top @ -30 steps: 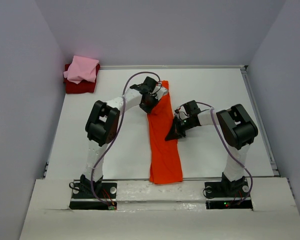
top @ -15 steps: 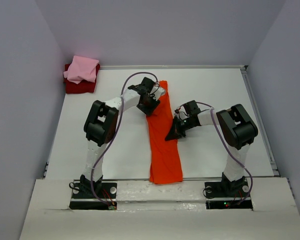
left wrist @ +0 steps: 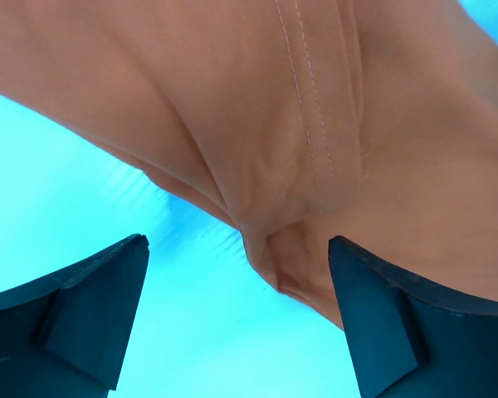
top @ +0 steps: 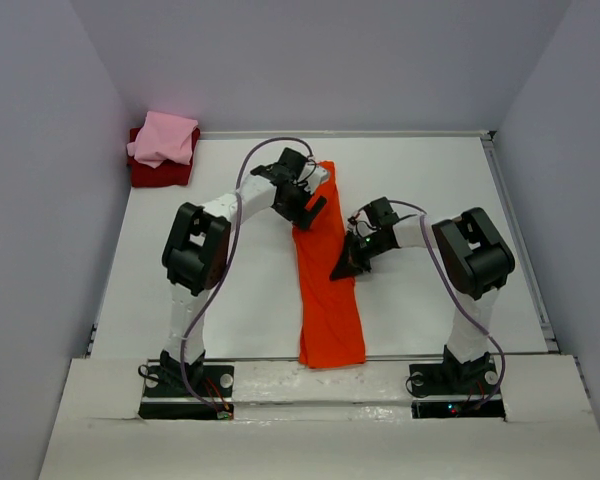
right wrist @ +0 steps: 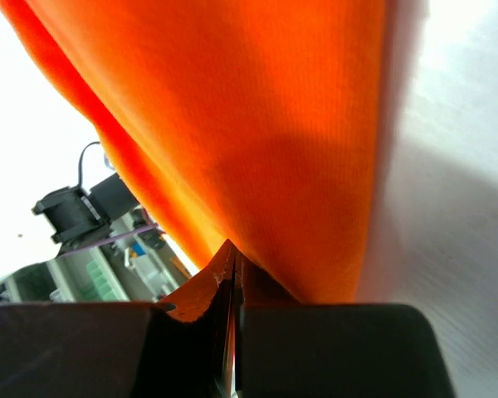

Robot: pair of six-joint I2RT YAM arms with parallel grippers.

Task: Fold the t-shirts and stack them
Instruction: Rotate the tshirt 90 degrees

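**Orange shirt a long strip, crosswise fold due**

The orange shirt (top: 330, 290) lies as a narrow strip from the bench's (top: 430, 180) near edge toward its far middle. The left tool (top: 313, 212) hangs wide over the far end, gripping nothing. The right tool (top: 344, 268) pinches the strip's right edge. The pink shirt (top: 163, 138) sits on the red shirt (top: 158, 174) in the far-left corner. The next move is probably a fresh grip on the far end, to fold it nearward.

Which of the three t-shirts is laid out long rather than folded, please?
The bright orange-red cloth t-shirt, a long strip mid-table; the light pink t-shirt lies folded atop the dark red t-shirt.
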